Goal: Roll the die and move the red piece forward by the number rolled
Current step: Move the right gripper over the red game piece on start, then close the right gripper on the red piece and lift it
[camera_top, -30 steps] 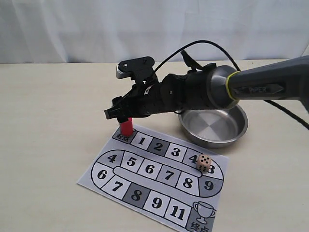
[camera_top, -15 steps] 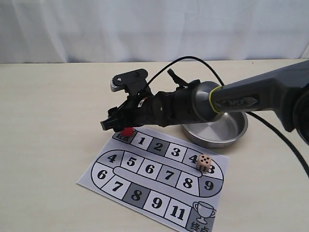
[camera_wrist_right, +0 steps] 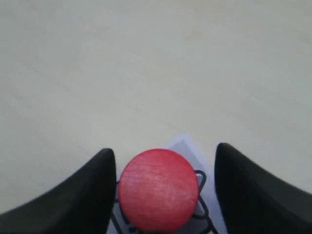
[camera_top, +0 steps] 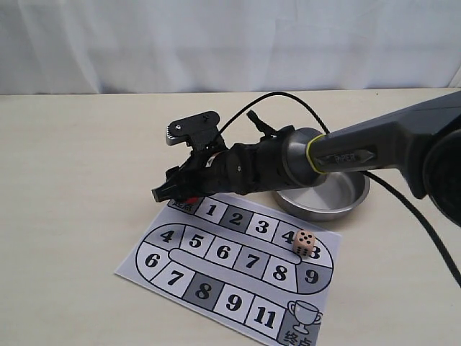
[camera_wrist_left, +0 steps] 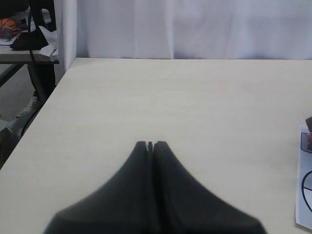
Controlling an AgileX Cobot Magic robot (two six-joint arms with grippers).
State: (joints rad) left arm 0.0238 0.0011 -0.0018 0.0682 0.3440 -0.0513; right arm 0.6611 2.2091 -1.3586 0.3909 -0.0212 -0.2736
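The red piece stands on the start square of the paper board. My right gripper is open and lowered around it, one finger on each side. One finger is very near the piece and the other stands apart from it. In the exterior view the gripper hides all but a sliver of the red piece. The tan die rests on the board's right side, by the upper squares 3 and 4. My left gripper is shut on nothing above bare table.
A steel bowl sits behind the board's right end, partly under the right arm. The arm's black cable loops over the table on the right. The board's edge shows in the left wrist view.
The right gripper has come down over the red piece, which showed below the fingers a second ago and is now almost hidden. The die has not moved.
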